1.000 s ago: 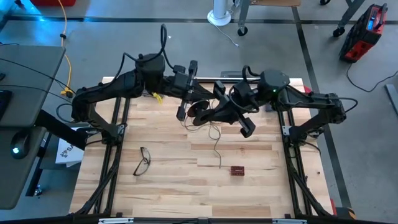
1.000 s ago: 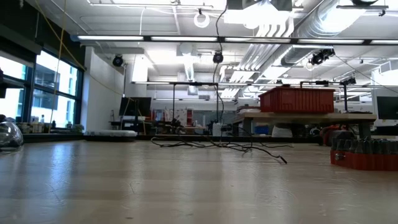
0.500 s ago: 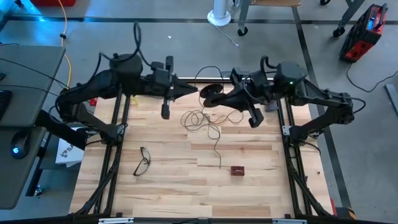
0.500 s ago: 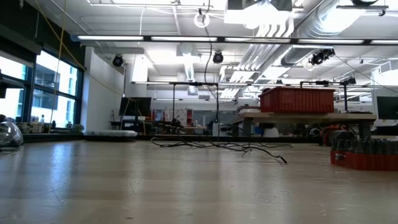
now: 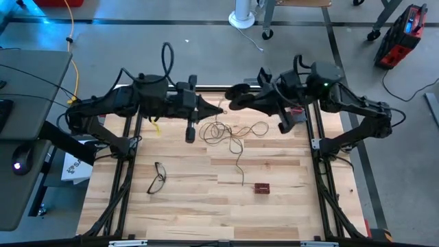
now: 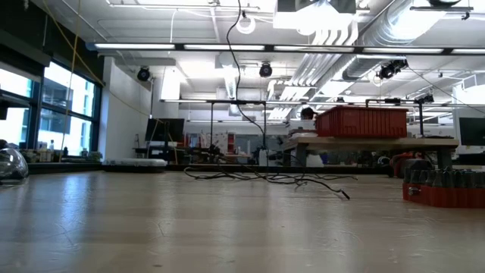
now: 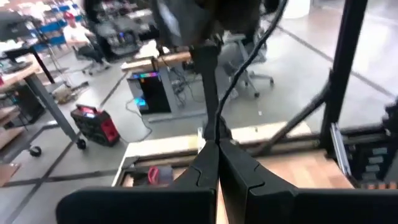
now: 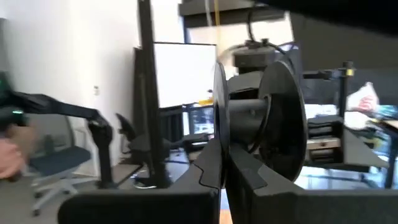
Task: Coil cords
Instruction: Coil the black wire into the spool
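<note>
Right gripper: fingers clamped on the black reel, held above the table's far edge. Left gripper: fingers pinched together on the thin wire, which trails in loose loops across the boards between both arms. Step judged: winding under way; next calls for feeding slack onto the reel.

black-framed eyeglasses lie on the wooden table toward 8 o'clock; a small dark red block sits near 5 o'clock, well apart from them. off the table, a yellow cable trails at 10 o'clock, a red case at 2 o'clock
</note>
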